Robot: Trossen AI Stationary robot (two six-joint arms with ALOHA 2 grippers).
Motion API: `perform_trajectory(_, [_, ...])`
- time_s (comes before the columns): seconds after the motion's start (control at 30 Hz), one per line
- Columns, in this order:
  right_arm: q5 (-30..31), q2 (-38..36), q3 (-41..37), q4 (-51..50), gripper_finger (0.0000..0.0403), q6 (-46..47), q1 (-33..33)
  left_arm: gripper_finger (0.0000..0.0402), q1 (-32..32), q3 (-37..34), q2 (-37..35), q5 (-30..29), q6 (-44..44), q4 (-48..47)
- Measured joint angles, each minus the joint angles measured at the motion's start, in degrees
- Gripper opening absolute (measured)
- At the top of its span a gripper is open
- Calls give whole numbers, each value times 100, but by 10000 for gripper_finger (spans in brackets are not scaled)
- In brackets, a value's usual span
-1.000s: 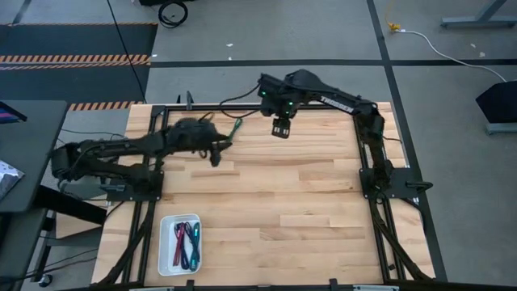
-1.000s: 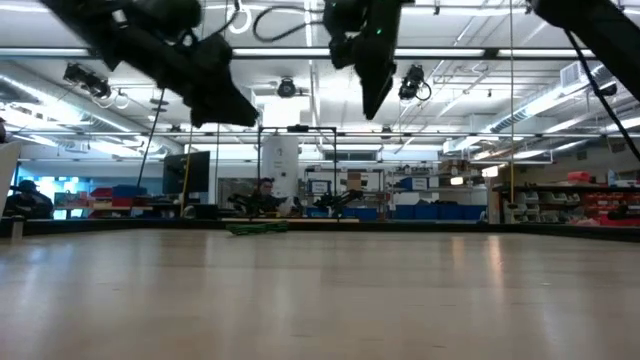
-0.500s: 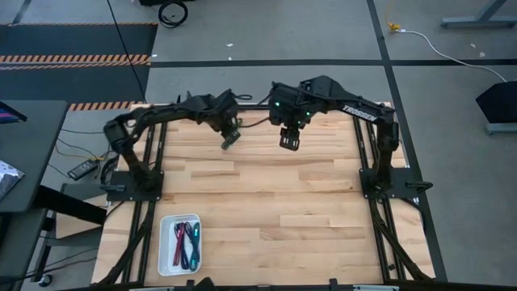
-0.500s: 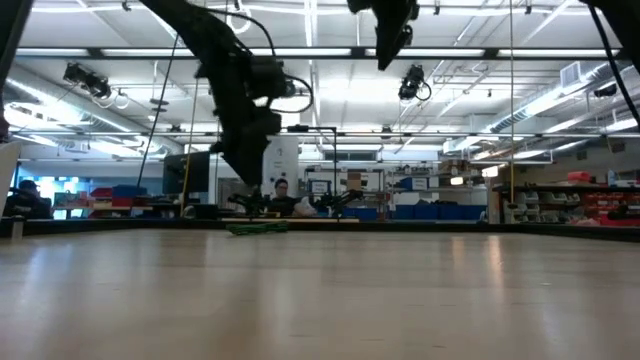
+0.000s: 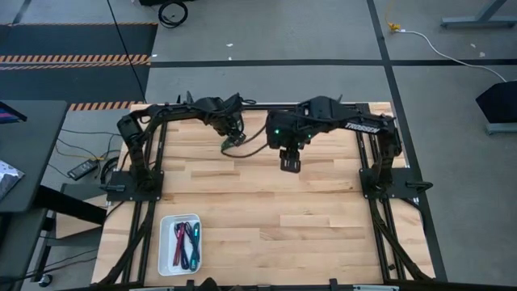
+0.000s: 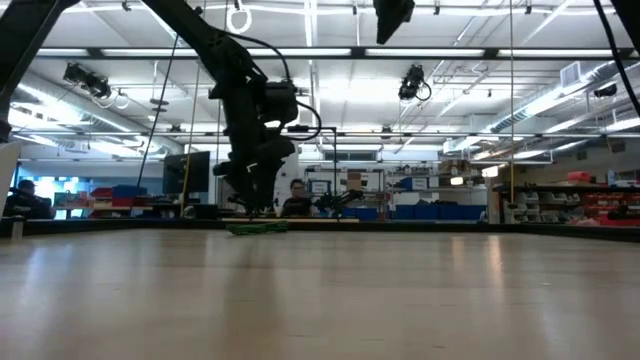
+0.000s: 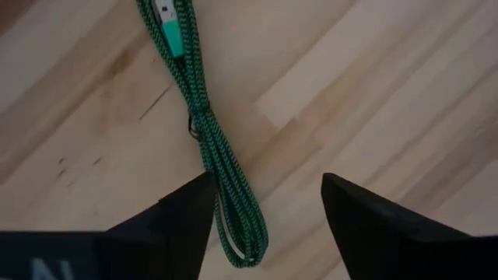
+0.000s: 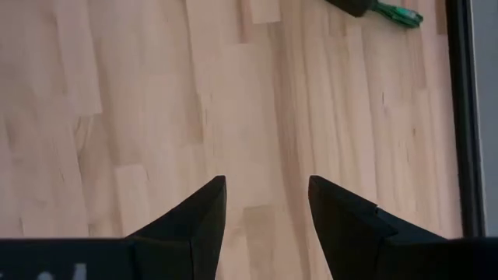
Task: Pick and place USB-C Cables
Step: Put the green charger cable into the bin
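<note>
Sitting at the near-left corner of the counter [image 5: 266, 202], the white tray [image 5: 165, 242] already holds several coloured cables [image 5: 187, 245]; I cannot count them. Further along, at the far side, the left gripper [image 5: 233, 137] hangs low over the green cable [image 7: 204, 124], the one bundle lying loose on the wood. From the left wrist camera its fingers [image 7: 183, 214] stand wide apart, holding nothing, and the looped end of the green cable lies just inside the gap, beside one finger rather than centred. The bundle's long axis runs forward, away from the gripper, along the line of the fingers and not across them. So the coming move seems to turn on a small sideways shift, perhaps a wrist turn, before closing. To the right, the right gripper [image 5: 290, 160] hovers near mid-counter, fingers likewise spread and empty, with the green cable well off from it. The left arm is plainly nearer.
</note>
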Motion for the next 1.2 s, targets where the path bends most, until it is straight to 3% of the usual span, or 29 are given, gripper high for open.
perform_trajectory(0.17, [166, 0, 0, 0, 190, -22, 279, 255, -25, -2, 0, -124, -200, -11])
perform_trajectory(0.5, [166, 0, 0, 0, 190, -3, 808, 231, -31, -7, 129, -194, -621, -152])
perform_trajectory(0.77, [165, -47, -4, 1, 190, 91, 1168, 229, -141, 1, 646, -127, -614, -207])
perform_trajectory(1.03, [162, -120, -4, 0, 190, 113, 1368, 225, -134, 0, 706, -403, -577, -218])
perform_trajectory(1.2, [164, -131, -3, 0, 190, 102, 1368, 181, -282, 0, 706, -478, -447, -286])
